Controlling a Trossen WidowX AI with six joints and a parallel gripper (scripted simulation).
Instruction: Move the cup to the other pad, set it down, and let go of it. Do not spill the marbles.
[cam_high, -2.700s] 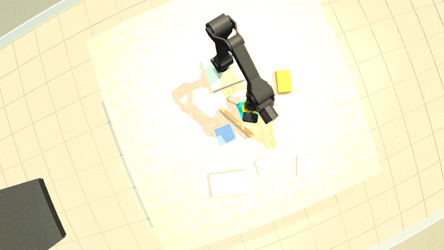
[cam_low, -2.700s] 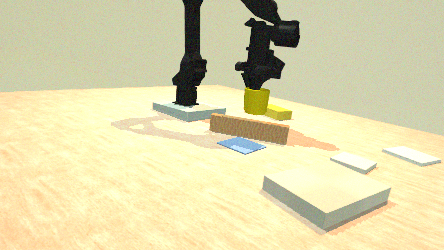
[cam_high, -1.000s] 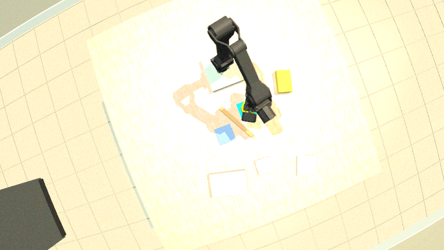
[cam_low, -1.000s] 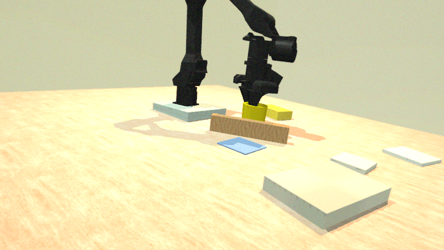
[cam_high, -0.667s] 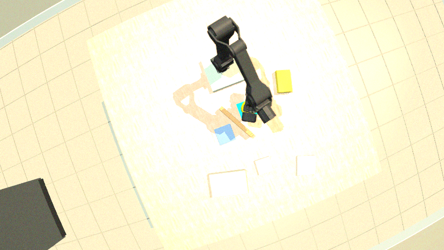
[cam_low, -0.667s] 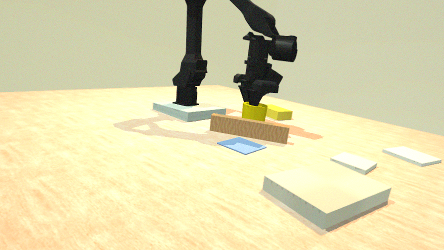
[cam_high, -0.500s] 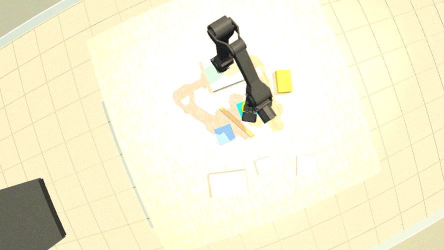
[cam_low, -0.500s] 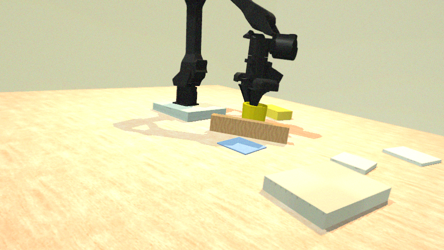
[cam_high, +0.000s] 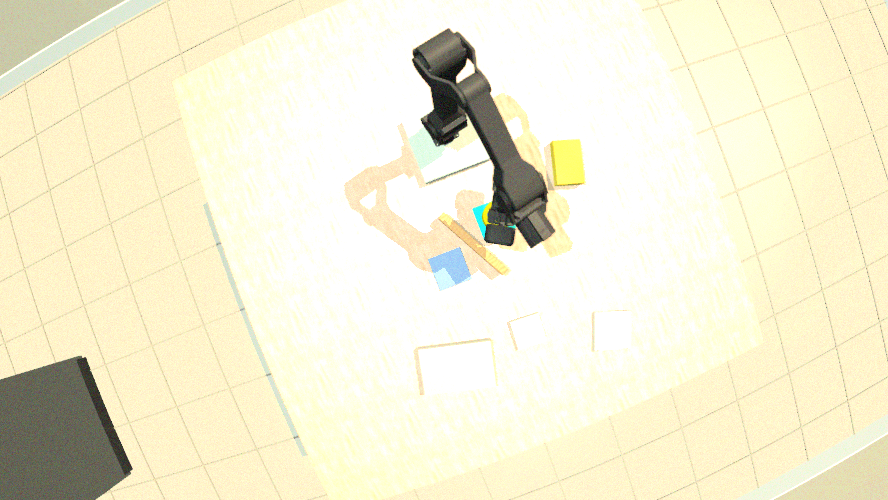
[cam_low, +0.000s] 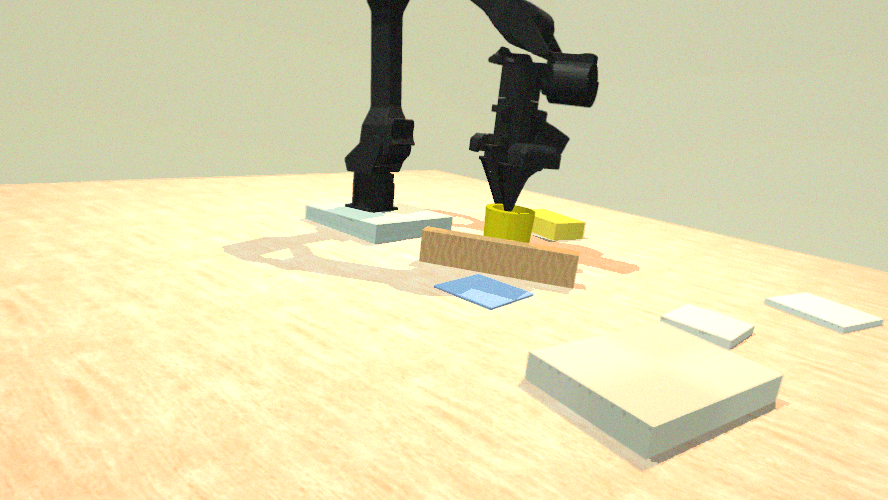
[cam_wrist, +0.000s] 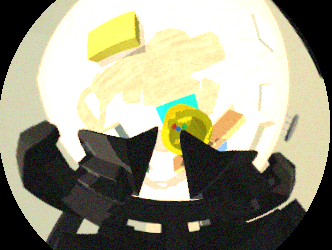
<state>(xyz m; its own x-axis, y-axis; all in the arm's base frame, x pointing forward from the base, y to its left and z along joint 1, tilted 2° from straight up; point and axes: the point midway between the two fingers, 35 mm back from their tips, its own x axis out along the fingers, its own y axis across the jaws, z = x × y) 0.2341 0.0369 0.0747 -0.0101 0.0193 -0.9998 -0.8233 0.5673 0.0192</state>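
Jaws part-open, nothing clamped. Gripper (cam_wrist: 171, 137) points straight down with its tips at the rim of the yellow cup (cam_low: 509, 224). In the wrist view one fingertip (cam_wrist: 186, 137) overlaps the cup mouth and the other sits at the cup's outer edge, so they straddle the wall; can't tell if either pad touches it.

Cup is upright on the cyan pad (cam_wrist: 182, 104). Small coloured marbles (cam_wrist: 175, 128) are visible inside it, none seen outside.

Relative to the cup, exterior view:
- Wooden board (cam_low: 497, 255) stands on edge just in front of the cup and hides its base from this camera.
- Blue pad (cam_low: 483, 290) lies flat in front of the cup, on the far side of the board from it.
- Yellow block (cam_low: 559, 224) sits just behind and to the right of the cup, apart from it.
- Arm base plate (cam_low: 379, 222) is to the cup's left, with the arm's column rising from it.
- Three pale slabs sit well in front and right of the cup: a big thick one (cam_low: 652, 385) and two thin ones (cam_low: 708, 324) (cam_low: 823, 311).

Top view: wrist covers most of the cup, only a corner of the cyan pad shows.
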